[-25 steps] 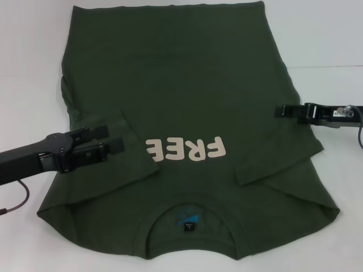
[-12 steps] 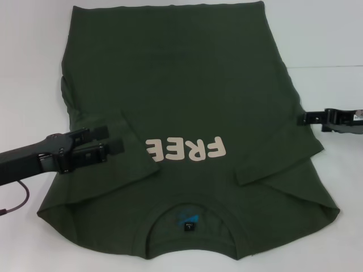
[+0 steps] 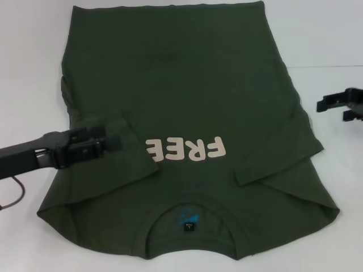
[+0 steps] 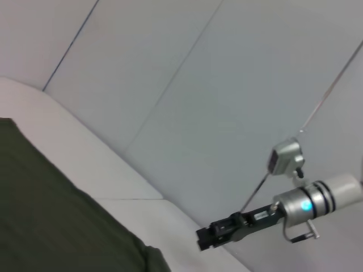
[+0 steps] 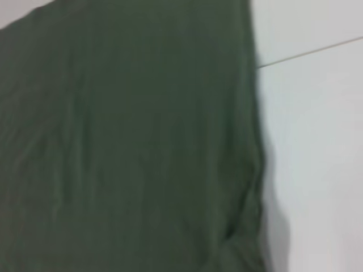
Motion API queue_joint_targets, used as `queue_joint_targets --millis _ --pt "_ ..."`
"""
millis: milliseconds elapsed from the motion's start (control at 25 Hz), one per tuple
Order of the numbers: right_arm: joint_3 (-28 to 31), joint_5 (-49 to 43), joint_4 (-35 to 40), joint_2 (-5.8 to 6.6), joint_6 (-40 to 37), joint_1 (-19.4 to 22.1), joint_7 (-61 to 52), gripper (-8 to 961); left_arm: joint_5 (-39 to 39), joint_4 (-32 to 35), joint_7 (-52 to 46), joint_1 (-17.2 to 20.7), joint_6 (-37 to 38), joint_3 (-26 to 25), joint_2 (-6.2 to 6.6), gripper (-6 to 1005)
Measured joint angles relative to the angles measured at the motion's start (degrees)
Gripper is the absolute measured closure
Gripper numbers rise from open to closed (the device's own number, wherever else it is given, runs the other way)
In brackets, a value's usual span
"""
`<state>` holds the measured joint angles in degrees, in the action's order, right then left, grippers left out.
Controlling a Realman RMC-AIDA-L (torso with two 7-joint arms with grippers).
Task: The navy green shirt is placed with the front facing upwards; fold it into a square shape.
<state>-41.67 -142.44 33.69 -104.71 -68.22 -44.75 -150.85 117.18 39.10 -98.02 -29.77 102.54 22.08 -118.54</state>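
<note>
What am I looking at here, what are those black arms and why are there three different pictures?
This is a two-armed robot folding clothes. The big picture comes from a camera on its head, looking down at a white table. The other two come from cameras on its wrists, so they show close-up bits of cloth and table. On the table lies a dark olive-green T-shirt with cream "FREE" lettering, collar nearest the robot, both sleeves already folded in over the chest. The left tool sits over the folded left sleeve; it is open and holds nothing. The right tool is open, beside the shirt over bare table, holding nothing. The left wrist picture also shows that right arm farther off.
</note>
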Motion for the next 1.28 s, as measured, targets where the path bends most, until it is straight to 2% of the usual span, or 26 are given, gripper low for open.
queue_joint_targets --millis 80,240,400,600,920,1280 --pt "0.0 -3.1 0.9 0.28 -1.2 -1.2 -2.5 98 0.0 0.6 -1.1 0.1 -0.3 0.0 0.37 62" --pt "0.1 -8.1 1.7 -0.36 -1.9 -3.6 -4.8 98 0.6 3.1 -2.8 0.2 -0.6 0.0 0.52 61" --pt "0.0 -8.8 1.3 -1.21 -1.1 -5.2 -5.5 98 2.7 5.0 -3.9 0.1 -2.0 0.0 0.52 61" --pt "0.0 -8.9 -1.1 -1.69 0.8 -6.2 -5.5 99 4.4 5.2 -3.5 0.0 -4.3 0.0 0.51 62" --pt "-1.7 -9.0 -3.7 -2.61 3.3 -6.4 -5.5 98 4.6 5.2 -3.6 -0.2 -4.6 0.1 0.73 62" --pt "-3.3 -11.6 -4.6 -4.92 6.7 -5.7 -5.0 99 4.6 5.0 -3.5 -0.4 -5.2 0.5 0.72 62"
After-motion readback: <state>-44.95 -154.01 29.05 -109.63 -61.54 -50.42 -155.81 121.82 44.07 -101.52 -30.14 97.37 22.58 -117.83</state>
